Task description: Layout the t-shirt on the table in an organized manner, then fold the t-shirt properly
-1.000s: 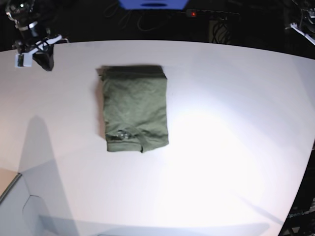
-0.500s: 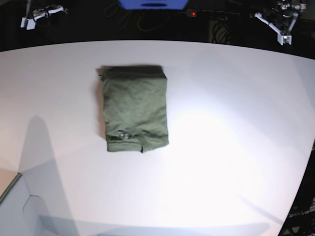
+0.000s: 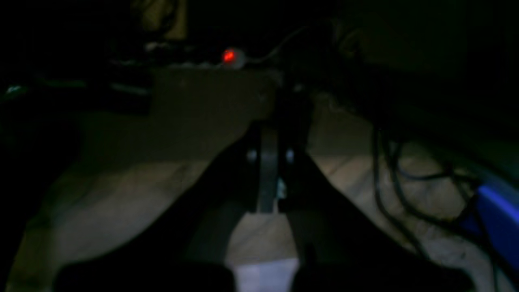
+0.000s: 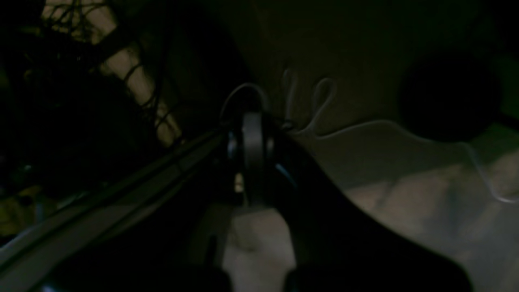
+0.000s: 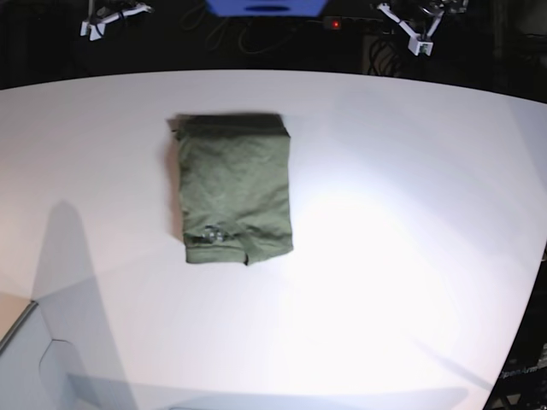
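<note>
Both claws, left claw (image 3: 267, 178) and right claw (image 4: 251, 170), closed above dangling cables (image 3: 389, 190).

The t-shirt (image 5: 235, 188) lies folded flat on the table (image 5: 410, 256), toward ten o'clock from the tabletop's middle. Both arms sit beyond the far edge, the right gripper (image 5: 109, 14) at eleven o'clock, the left gripper (image 5: 414, 20) at one o'clock, well apart from the shirt.

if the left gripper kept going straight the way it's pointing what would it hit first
Probably the dim floor beyond the table's far edge, short of the power strip with the red light. The left gripper is shut and points away from the shirt; depth is hard to judge.
</note>
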{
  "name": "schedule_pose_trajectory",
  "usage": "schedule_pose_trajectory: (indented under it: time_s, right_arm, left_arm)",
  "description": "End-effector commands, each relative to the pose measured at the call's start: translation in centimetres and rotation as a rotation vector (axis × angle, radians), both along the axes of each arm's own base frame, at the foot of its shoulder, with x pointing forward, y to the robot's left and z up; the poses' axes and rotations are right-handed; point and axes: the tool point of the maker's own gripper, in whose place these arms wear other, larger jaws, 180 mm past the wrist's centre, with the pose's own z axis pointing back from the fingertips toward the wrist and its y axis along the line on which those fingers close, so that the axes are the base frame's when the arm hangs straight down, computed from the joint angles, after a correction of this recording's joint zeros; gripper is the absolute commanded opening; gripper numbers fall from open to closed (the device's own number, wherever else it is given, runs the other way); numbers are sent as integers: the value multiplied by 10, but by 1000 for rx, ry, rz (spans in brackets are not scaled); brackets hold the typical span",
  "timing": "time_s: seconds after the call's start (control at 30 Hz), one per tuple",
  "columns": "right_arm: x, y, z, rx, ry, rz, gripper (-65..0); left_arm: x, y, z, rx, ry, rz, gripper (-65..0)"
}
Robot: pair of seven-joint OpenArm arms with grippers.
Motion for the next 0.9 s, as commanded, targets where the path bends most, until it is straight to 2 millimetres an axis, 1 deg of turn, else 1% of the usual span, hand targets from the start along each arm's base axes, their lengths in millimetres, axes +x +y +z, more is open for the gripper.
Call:
schedule_pose_trajectory:
  time_s: [0.0, 0.07, 0.13, 0.2, 0.27, 0.3, 0.33, 0.4, 0.43, 0.47, 0.5, 0.6, 0.63, 0.67, 0.7, 0.77, 0.87]
  right_arm:
    - [-3, 7, -1, 20, -12, 7, -650]
    - [-5, 18, -6, 40, -23, 2, -650]
    - [-8, 30, -10, 58, -39, -5, -650]
    - [-13, 45, -16, 85, -51, -11, -650]
    - [-19, 56, -19, 99, -69, -27, -650]
    - [-22, 59, -21, 103, -77, -30, -650]
    - [-28, 65, -23, 111, -77, -31, -650]
    - [-47, 63, -33, 59, -27, -26, -650]
    - [-54, 61, -38, 31, -6, -13, -650]
    - [-53, 59, -42, 0, 1, 3, -650]
    - [-59, 58, -47, -36, 28, 19, -650]
    - [-76, 29, -60, -205, 121, 104, -650]
    - [-79, 24, -61, -248, 141, 139, -650]
    - [-79, 15, -62, -293, 152, 177, -650]
    - [-79, 10, -62, -320, 159, 211, -650]
    - [-78, 4, -62, -355, 166, 265, -650]
    - [-79, -6, -61, -423, 183, 362, -650]
  left_arm:
    - [-2, -1, -1, -13, -7, -10, -648]
    - [-3, -12, -6, -43, -26, -23, -648]
    - [-5, -30, -11, -83, -34, -51, -648]
    - [-7, -39, -15, -106, -31, -96, -648]
    - [-14, -55, -20, -142, -10, -141, -649]
    - [-15, -60, -22, -149, -2, -148, -649]
    - [-16, -56, -27, -105, 3, -145, -649]
    - [-16, -52, -34, -42, 12, -136, -649]
    - [-17, -47, -38, 2, 21, -131, -649]
    - [-16, -40, -42, 52, 29, -124, -649]
    - [-14, -40, -45, 94, 35, -112, -649]
    - [-11, -21, -51, 276, 52, -96, -649]
    - [-10, -18, -52, 316, 52, -92, -649]
    - [-11, -17, -52, 340, 53, -88, -649]
    - [-11, -18, -52, 348, 54, -86, -649]
    - [-8, -18, -52, 356, 50, -84, -649]
    - [3, -18, -52, 356, 37, -74, -649]
